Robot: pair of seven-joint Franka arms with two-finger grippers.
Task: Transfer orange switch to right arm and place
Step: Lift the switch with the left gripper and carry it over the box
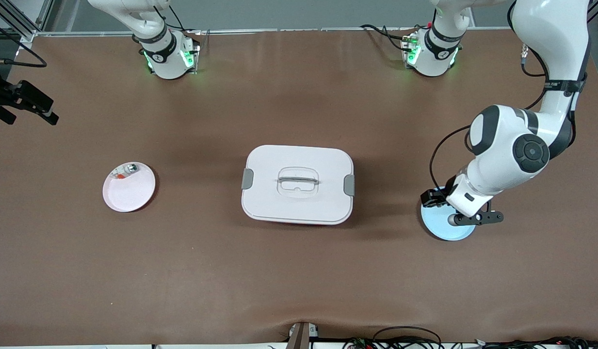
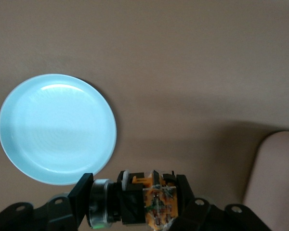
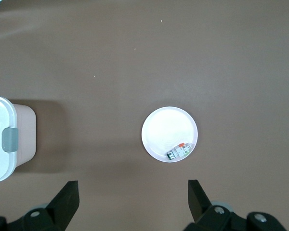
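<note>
Toward the left arm's end of the table, the left pincer hung over the blue plate, up in the air. Its fingers were pinched on the orange switch: black blocky body, orange piece with a small circuit-like face, a grey-white round cap at one end. In the left wrist view the switch sat clamped between the two fingers, with the blue plate bare below and off to one side of it. In the front view the switch itself was hidden under the left arm's wrist.

The white lidded box sat at mid-table, lid on, grey latch at each short end, handle recess on top. A corner of it showed in both wrist views.

Toward the right arm's end of the table lay the pink plate, well apart from the box. On the plate's rim, at the edge nearer the robots' bases, rested a small silvery-clear item with a red-orange bit; also seen in the right wrist view on the plate.

The right arm waited: its base and pincer showed in the front view. The right pincer was spread wide, nothing between the fingers, looking down on the pink plate.
</note>
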